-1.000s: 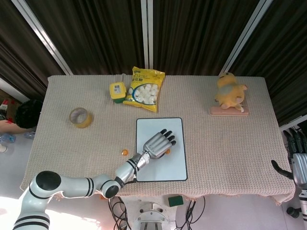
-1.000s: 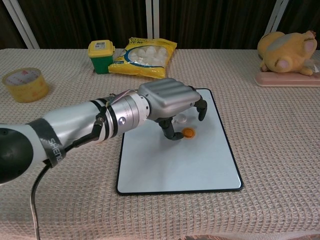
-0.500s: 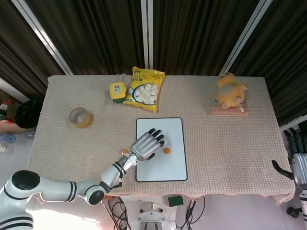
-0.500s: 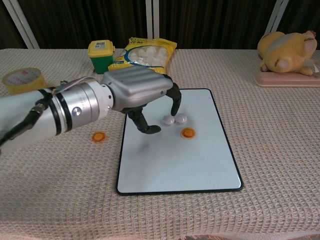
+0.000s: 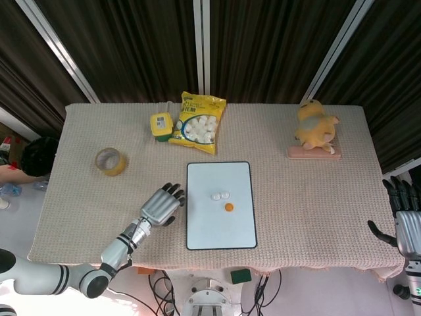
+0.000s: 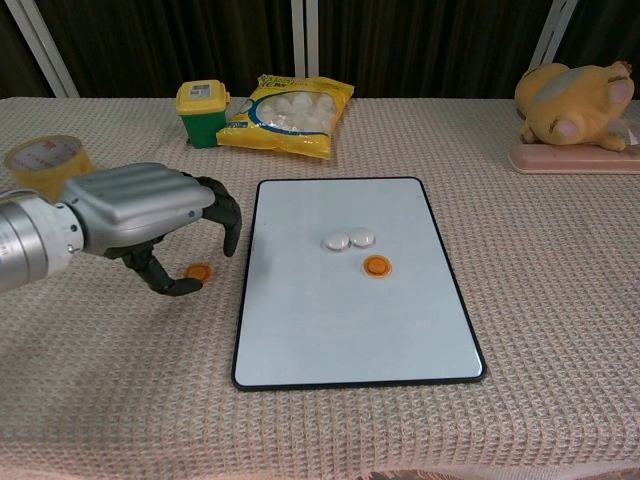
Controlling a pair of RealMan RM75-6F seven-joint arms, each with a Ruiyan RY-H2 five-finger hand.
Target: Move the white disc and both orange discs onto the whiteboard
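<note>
The whiteboard (image 6: 340, 330) lay flat with its long axis running away from the robot. On it sat two white discs (image 6: 348, 240) touching side by side, and one orange disc (image 6: 376, 265) just nearer the robot. The second orange disc (image 6: 199, 271) rested on the cloth left of the board, beneath the left hand (image 6: 140, 215), whose fingers curved apart around nothing, one fingertip just beside the disc. The right hand (image 5: 402, 217) hung off the table's far right edge, fingers spread and empty. A tape roll (image 6: 42, 165), green tub (image 6: 202, 100), snack bag (image 6: 288, 113) and plush toy (image 6: 577, 105) stood well behind.
</note>
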